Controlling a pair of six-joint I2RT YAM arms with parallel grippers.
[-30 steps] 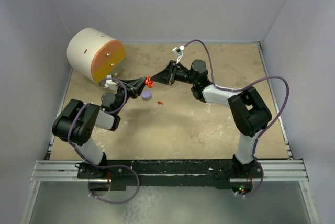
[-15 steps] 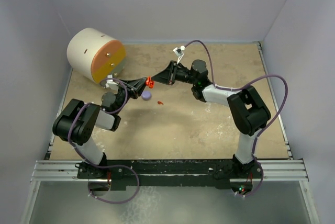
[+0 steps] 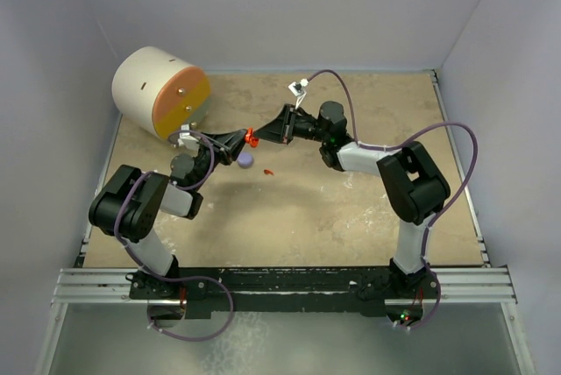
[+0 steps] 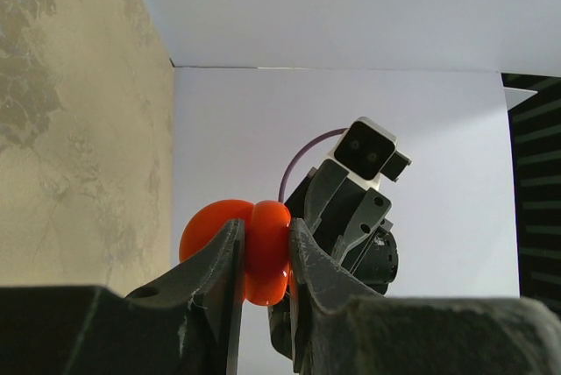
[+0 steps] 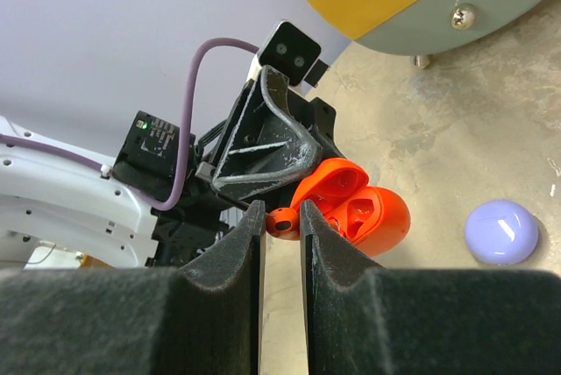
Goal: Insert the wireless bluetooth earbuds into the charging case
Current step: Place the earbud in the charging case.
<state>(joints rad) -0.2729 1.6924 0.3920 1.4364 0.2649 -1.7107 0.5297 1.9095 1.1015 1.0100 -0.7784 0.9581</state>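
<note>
Clamping open red case in left gripper, pinching red earbud in right gripper; next likely needing fine alignment inward

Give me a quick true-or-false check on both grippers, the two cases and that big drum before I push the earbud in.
1. The left gripper is shut on the open red-orange round plastic charging case. True.
2. The right gripper is open and empty. False: it is shut on a small red earbud, right beside the open case.
3. The round lavender plastic case lies closed on the tan table, in neither gripper. True.
4. The big cream cylinder with an orange-and-yellow face sits at the table's far right corner. False: it sits at the far left corner, beyond the left arm.
</note>
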